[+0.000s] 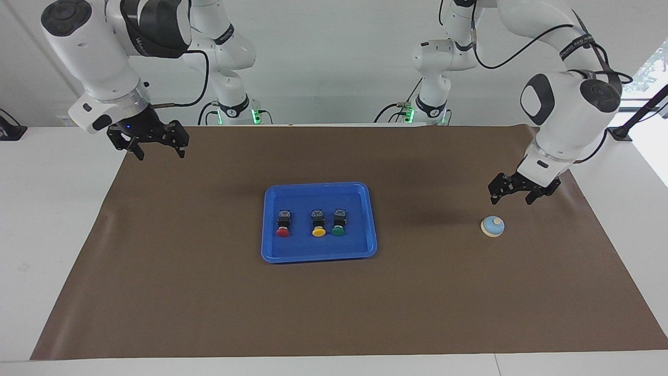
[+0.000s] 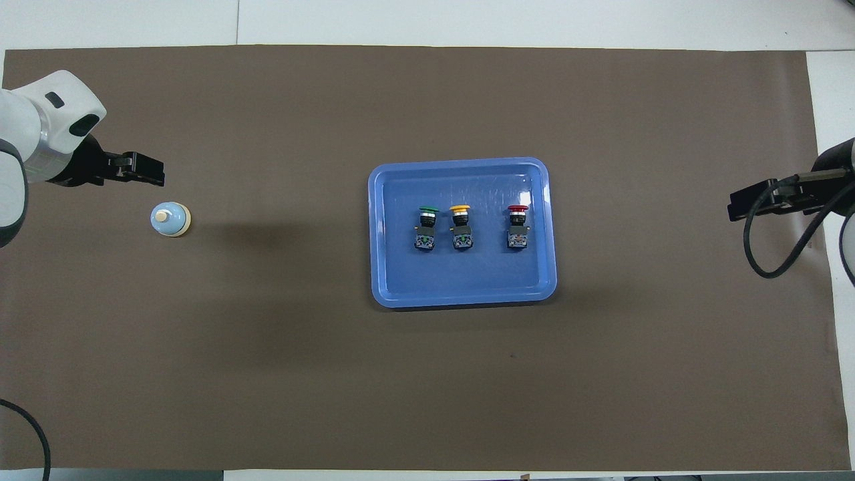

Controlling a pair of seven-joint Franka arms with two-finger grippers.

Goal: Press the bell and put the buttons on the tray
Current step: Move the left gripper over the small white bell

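Buttons, three, lie in one tray at frame centre; one bell sits at right. Two end effectors, left end effector above the bell and right end effector upper left, both spread, empty.

A brown mat covers most of the white bench, which shows bare along the frame's left, right and bottom edges in the facing view. At the upper left edge of that view a small black object sits on the bench, and a black stand rises at the upper right.
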